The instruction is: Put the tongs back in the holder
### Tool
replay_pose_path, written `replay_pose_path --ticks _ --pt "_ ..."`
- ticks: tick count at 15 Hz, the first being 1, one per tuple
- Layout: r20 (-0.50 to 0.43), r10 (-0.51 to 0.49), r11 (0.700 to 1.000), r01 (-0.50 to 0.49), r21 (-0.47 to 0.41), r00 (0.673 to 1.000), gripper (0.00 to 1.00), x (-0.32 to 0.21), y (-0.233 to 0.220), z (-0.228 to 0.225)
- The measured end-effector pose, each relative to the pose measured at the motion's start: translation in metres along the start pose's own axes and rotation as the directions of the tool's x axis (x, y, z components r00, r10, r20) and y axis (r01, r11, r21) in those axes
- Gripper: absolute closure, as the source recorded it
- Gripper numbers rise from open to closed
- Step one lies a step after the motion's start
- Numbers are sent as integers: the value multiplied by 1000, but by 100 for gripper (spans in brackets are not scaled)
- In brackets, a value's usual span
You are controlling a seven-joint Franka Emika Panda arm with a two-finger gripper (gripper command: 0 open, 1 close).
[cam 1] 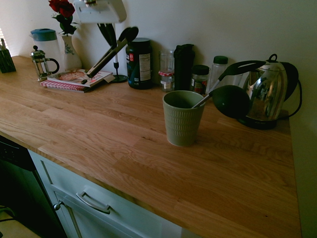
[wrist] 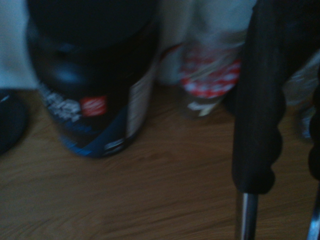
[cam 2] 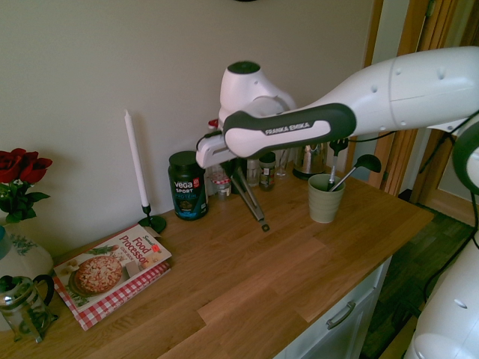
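Sage-green ribbed cup (cam 1: 182, 121): upright on countertop (cam 1: 124, 124), ladle (cam 1: 232, 100) inside | Tongs (cam 2: 249, 196): aslant above countertop, well apart from cup | Gripper (cam 1: 113, 44): fingers closed on tongs | Step, judged: transport | Next: carry over the rim, bring upright, lower clear of ladle, release

White robot arm link (cam 2: 290, 136), above and just beside the gripper (cam 2: 238, 166): "FRANKA EMIKA". Black plastic tub with dark lid (cam 2: 188, 185), beyond the gripper toward the wall: "VEGA", "SPORT", "PROTEIN". Glossy cookbook with pizza cover (cam 2: 114, 268), lower than the gripper, on the worktop (cam 2: 232, 280) past the tub: "Food Processor". Remaining labels too small or blurred.
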State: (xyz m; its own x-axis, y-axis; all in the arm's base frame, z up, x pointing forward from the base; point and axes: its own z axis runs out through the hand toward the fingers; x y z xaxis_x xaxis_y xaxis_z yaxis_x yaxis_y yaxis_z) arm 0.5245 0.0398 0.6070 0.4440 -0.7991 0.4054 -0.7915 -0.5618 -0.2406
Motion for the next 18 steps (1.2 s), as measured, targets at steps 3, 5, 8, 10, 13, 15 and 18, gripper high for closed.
replay_pose_path --ticks 3,5,8,10,13,15,18 --pt "-152 130 991 -131 0 980 100 71 49 -61" --pt "-259 195 979 -205 -15 946 100 96 76 -81" --pt "-357 263 954 -296 -41 896 100 110 101 -84" --pt "-387 302 938 -345 -45 871 100 114 123 -68" --pt "-436 353 921 -389 6 828 100 125 156 -36" --pt "-443 365 915 -403 8 819 100 131 172 -16" --pt "-424 368 914 -405 3 828 100 133 183 16"
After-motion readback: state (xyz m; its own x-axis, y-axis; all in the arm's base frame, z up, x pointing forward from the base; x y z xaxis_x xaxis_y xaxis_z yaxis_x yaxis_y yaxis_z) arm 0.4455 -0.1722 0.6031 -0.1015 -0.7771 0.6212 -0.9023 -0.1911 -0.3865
